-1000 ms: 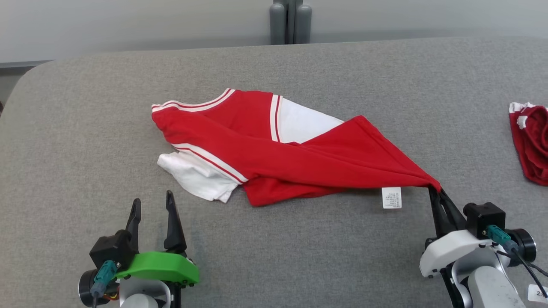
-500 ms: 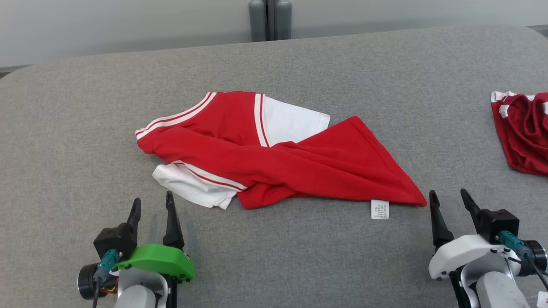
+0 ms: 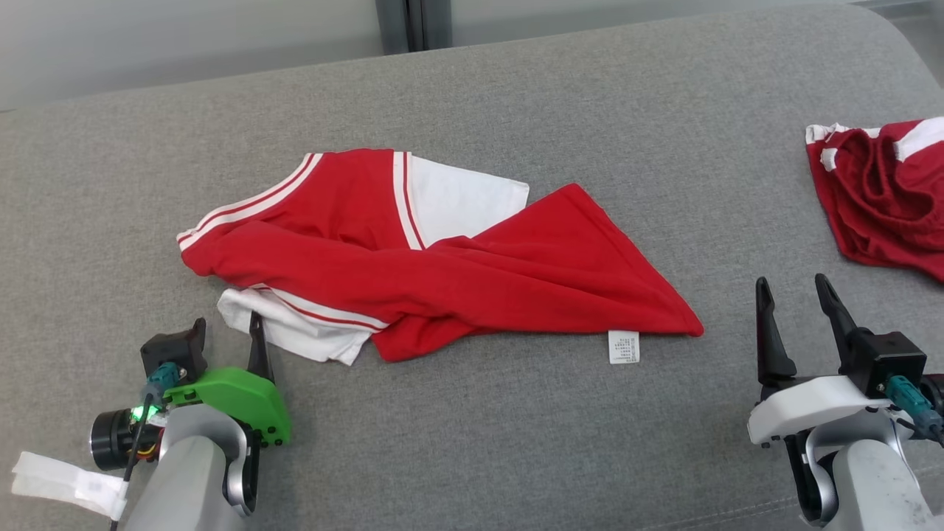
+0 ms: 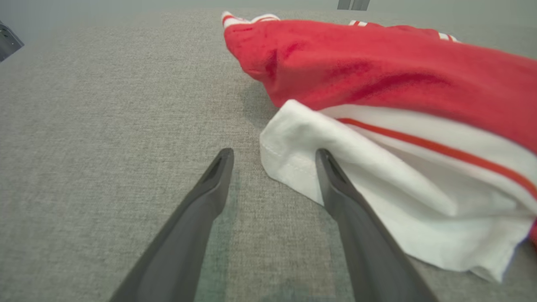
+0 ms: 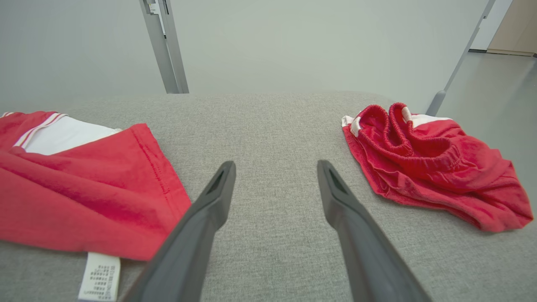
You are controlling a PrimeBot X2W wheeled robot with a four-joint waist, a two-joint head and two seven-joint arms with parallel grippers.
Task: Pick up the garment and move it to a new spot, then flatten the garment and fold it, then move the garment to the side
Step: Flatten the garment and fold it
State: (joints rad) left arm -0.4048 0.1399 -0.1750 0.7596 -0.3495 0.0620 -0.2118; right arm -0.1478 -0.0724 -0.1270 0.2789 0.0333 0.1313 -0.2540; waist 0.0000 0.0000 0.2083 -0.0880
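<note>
Red-and-white shirt (image 3: 442, 258) lies crumpled mid-table on the gray cloth-covered table (image 3: 472, 457). It is not flat. The red body is twisted over itself, a white sleeve pokes out at its near left, and one red corner is drawn to a point at the near right. A white label (image 3: 623, 346) hangs off the near hem by that corner.

Left gripper (image 3: 225, 328): the head view gives one dark finger clearly, with its tip at the white sleeve's edge; the other sits behind the black camera block. The left wrist view settles it. The fingers are spread and hold nothing, and the sleeve's corner reaches into the gap. The finger on that view's right overlaps the sleeve hem; contact there, cannot tell.

Right gripper (image 3: 790, 284): fingers spread, empty, near the shirt's pointed corner but apart from it. The right wrist view shows bare gray cloth between the fingers, with the shirt's corner and label to that view's left and shorts (image 3: 877, 199) to its right.

Shorts: red, bunched, far right of the table, well apart from the shirt. The head view cuts them at the frame edge. The right wrist view shows the whole heap with its gathered waistband, plus a gray post (image 5: 165, 46) behind the table.
</note>
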